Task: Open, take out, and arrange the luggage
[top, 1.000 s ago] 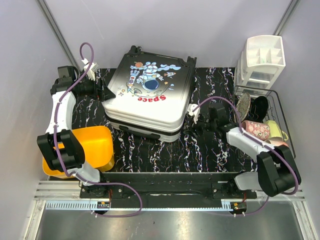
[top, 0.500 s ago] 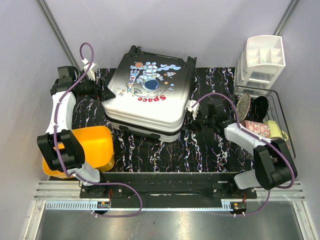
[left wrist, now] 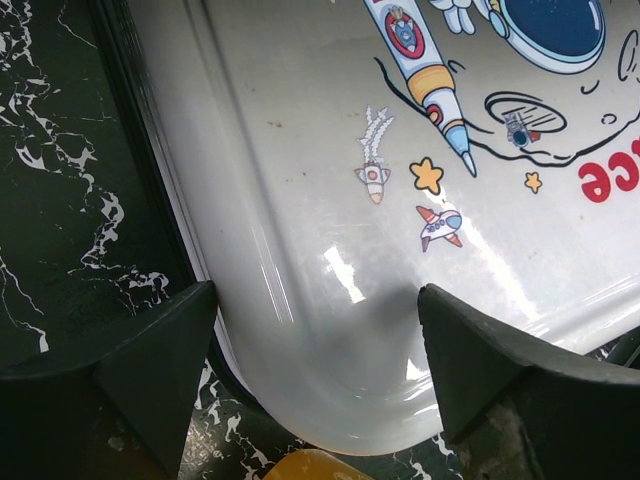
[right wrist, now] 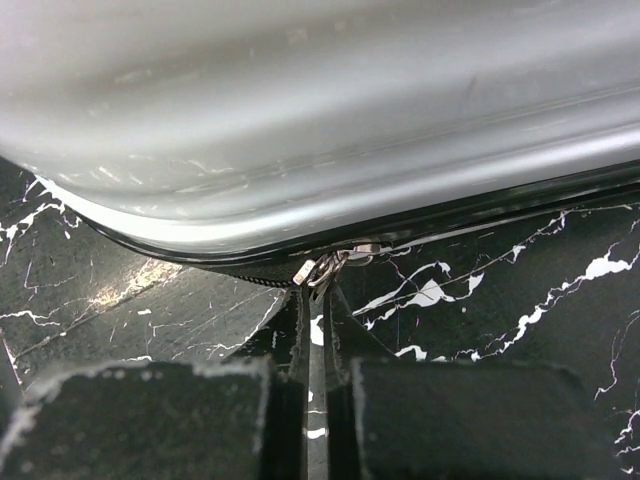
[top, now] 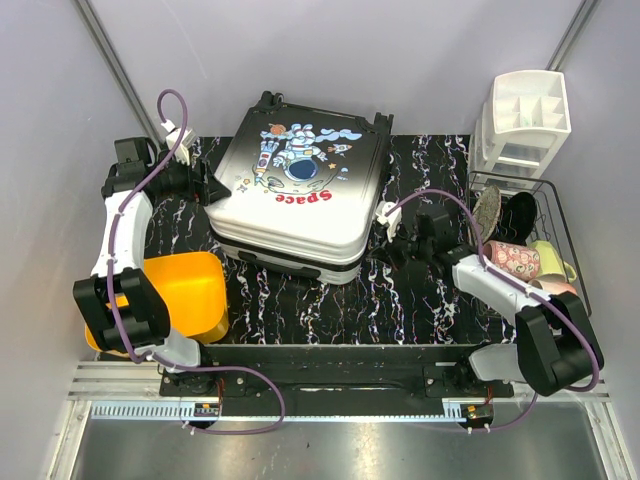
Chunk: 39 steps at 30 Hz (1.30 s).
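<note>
Tabletop (top: 300, 305): black, veined in white. Plastic bin (top: 185, 290): yellow-orange, set at the near left. Organizer (top: 525, 120): white, divided into compartments, stood at the far right. Wire basket (top: 556, 205): placed just in front of the organizer; a floral mug (top: 513, 260), a pale green cup (top: 553, 258) and dark round pieces are held in it.
</note>
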{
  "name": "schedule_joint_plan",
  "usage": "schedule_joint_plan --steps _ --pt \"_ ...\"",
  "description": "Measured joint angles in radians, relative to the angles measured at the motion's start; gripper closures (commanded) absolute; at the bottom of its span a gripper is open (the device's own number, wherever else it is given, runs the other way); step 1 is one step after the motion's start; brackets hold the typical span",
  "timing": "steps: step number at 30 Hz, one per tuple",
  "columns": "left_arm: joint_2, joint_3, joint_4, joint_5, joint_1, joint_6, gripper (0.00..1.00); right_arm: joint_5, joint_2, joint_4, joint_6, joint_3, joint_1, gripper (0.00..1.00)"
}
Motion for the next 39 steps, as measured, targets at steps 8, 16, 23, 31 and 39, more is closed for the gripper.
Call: schedule_joint_plan --steps 8,16,23,31,39 --pt "-0.047 -0.061 0.064 -0.020 0.000 -0.022 0.18 0.073 -0.011 -0.007 0.064 -0.001 0.052 1.00" --pt "-0.064 -0.074 0.071 -0.034 0.000 -0.040 0.20 0.062 -0.127 -0.142 0.024 -0.021 0.089 1.00" --pt "-0.064 -0.074 0.074 -0.035 0.000 -0.051 0.21 -0.105 -0.216 -0.229 0.012 -0.032 0.148 1.00" --pt "-0.063 -0.074 0.066 -0.031 0.000 -0.051 0.11 -0.071 -0.160 -0.242 0.122 -0.015 0.154 0.35" --pt "-0.045 -0.072 0.044 -0.003 0.019 -0.103 0.04 0.051 -0.190 -0.251 0.343 0.132 0.140 0.04"
